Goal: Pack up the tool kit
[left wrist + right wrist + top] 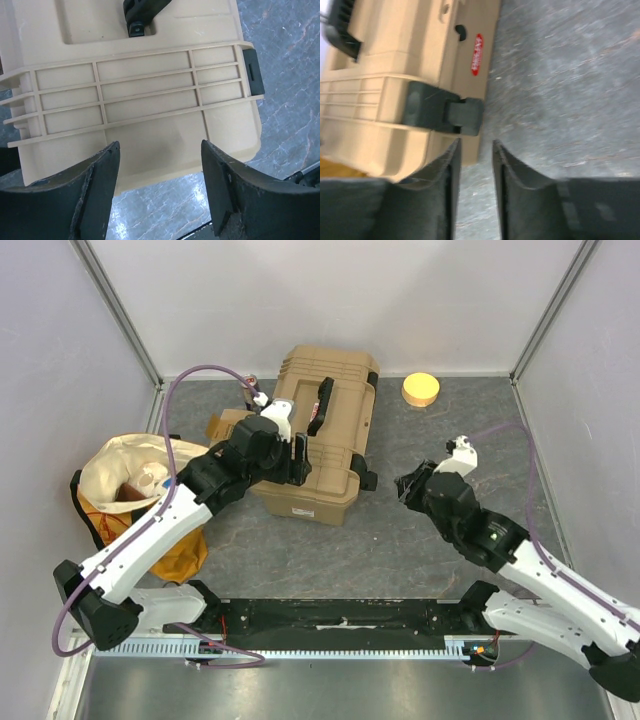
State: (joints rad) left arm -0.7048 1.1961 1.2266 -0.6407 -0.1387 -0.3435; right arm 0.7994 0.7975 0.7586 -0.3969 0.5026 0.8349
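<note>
Tan plastic toolbox [340,455] sits closed on the grey tabletop [380,550] — left claw [160,150] spread apart above its lid; right claw [476,145] narrowly apart, empty, near its black latch [442,110].

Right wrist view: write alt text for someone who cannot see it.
A tan toolbox fills the left of the slightly blurred frame, with a black latch on its side and a red sticker further up. Two dark fingers rise from the bottom edge, narrowly apart and holding nothing, over the grey table.
</note>
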